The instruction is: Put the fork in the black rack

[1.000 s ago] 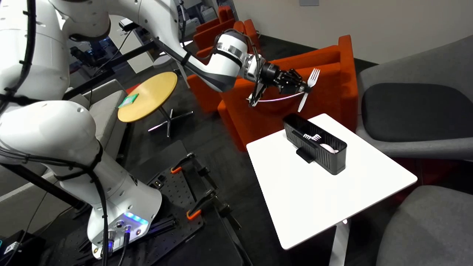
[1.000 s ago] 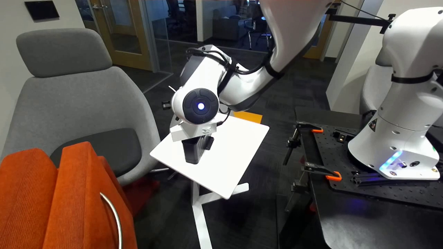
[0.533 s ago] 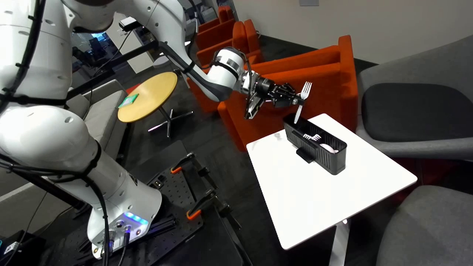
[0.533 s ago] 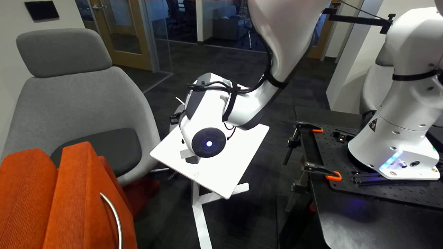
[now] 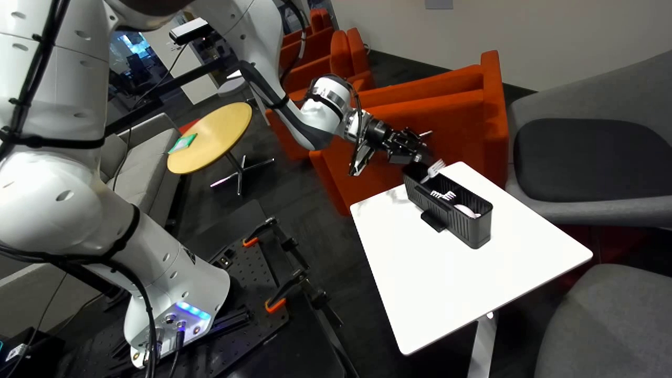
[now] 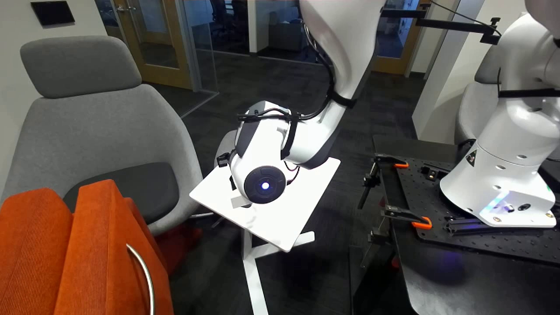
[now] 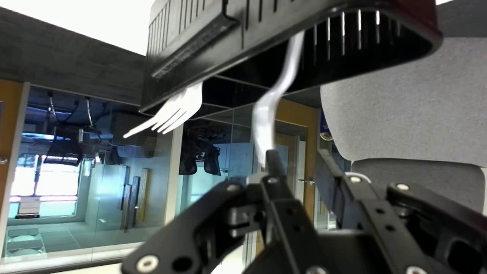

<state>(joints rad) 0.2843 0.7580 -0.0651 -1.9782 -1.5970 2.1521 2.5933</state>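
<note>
The black rack [image 5: 464, 226] stands on the white table. In the wrist view its wall [image 7: 217, 49] and opening show at the top. The fork [image 5: 433, 171] leans in the rack's end nearer the gripper, handle down inside and pronged end above the rim. In the wrist view the fork [image 7: 264, 118] is blurred, its pronged end beside the left fingertip; I cannot tell if they touch. My gripper [image 5: 424, 146] is open just above that end of the rack, and in the wrist view nothing is between its fingertips [image 7: 298, 160]. In an exterior view the arm [image 6: 262, 144] hides the fork and most of the rack.
Another fork [image 5: 444, 195] and a pale rounded utensil [image 5: 466, 210] lie in the rack. A black tab [image 5: 433, 220] juts from its side. The white table [image 5: 472, 294] has an orange chair [image 5: 399, 173] behind it and a grey chair [image 6: 109, 131] beside it.
The gripper came down to the rack with the fork, then opened. The fork has dropped from the fingers and now leans in the rack. The arm is lower in both exterior views.
</note>
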